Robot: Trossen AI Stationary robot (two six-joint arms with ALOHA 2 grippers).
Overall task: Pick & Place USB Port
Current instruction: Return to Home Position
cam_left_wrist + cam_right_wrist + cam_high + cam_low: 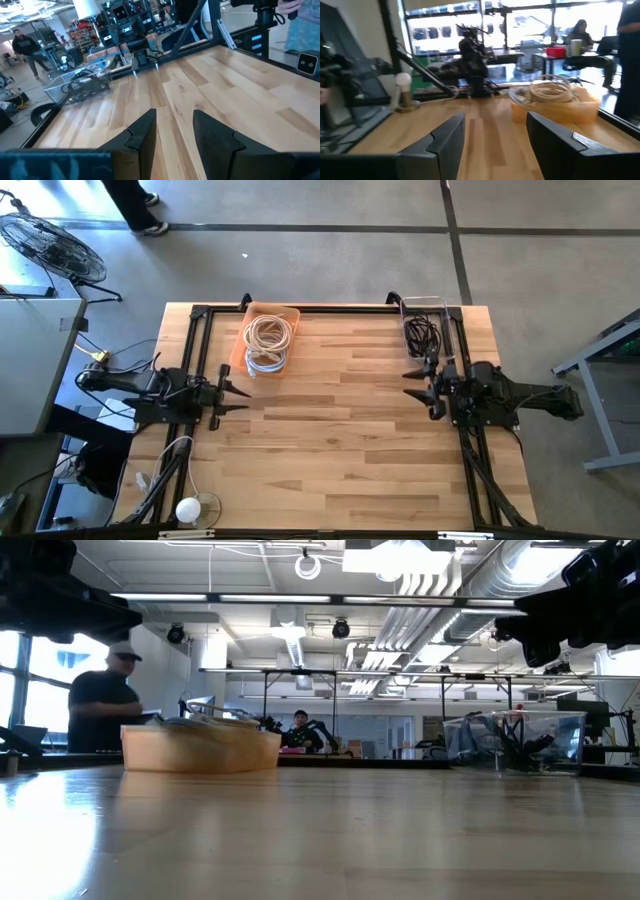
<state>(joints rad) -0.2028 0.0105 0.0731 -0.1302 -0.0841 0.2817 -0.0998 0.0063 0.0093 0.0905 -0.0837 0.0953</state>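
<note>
**Cables in their bins, arms out at the sides**

I think the job is almost done. I see nothing loose on the table (340, 450). The orange bin (294, 315) at 11 o'clock holds the light brown cable (268, 333), coiled on a white cable (265, 362). The clear bin (445, 315) at 1 o'clock holds the black cable (421, 333). The left gripper (246, 392) sits at 9 o'clock and the right gripper (408, 385) at 3 o'clock. Both have their fingers spread and hold nothing. I think only parking the arms is left.

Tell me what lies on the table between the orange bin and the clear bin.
Nothing: in the high view, only bare wooden table separates the orange bin from the clear bin.
</note>
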